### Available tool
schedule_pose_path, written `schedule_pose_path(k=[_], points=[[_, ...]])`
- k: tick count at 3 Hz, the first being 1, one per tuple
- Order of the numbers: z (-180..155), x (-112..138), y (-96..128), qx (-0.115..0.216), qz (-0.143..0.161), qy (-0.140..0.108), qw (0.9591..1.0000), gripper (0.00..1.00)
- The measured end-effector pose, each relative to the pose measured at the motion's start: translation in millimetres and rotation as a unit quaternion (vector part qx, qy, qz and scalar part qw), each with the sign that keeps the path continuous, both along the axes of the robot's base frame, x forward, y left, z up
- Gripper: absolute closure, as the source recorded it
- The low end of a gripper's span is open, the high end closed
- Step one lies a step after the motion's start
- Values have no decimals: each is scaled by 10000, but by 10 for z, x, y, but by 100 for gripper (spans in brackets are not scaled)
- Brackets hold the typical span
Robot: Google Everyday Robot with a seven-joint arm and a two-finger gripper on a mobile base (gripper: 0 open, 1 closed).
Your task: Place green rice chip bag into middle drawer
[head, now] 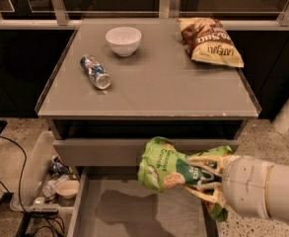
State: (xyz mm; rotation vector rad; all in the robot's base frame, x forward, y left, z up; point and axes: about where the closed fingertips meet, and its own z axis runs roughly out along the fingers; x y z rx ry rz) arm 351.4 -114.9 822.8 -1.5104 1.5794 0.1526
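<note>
My gripper (203, 174) is shut on the green rice chip bag (164, 169), a glossy green bag with white lettering. It holds the bag in the air in front of the cabinet, over the right part of the open middle drawer (134, 211). The drawer is a grey box with a flat grey floor, pulled out below the counter. The bag's shadow falls on the drawer floor. The bag's right end is hidden behind my fingers (208, 160) and white wrist.
On the grey counter top (149, 83) stand a white bowl (123, 40), a lying drink can (95, 72) and a brown-and-yellow chip bag (210, 41). A closed drawer front (99, 152) sits above the open drawer. A clear bin (45, 179) of trash is on the floor at left.
</note>
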Motion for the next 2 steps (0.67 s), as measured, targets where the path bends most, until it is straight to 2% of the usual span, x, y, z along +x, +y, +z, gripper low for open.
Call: schedule_pose_path(k=[1,2], points=[[-507,68,49,102,15,-52,9999,100],[-1075,189,94,61,-98,88,9999,100]])
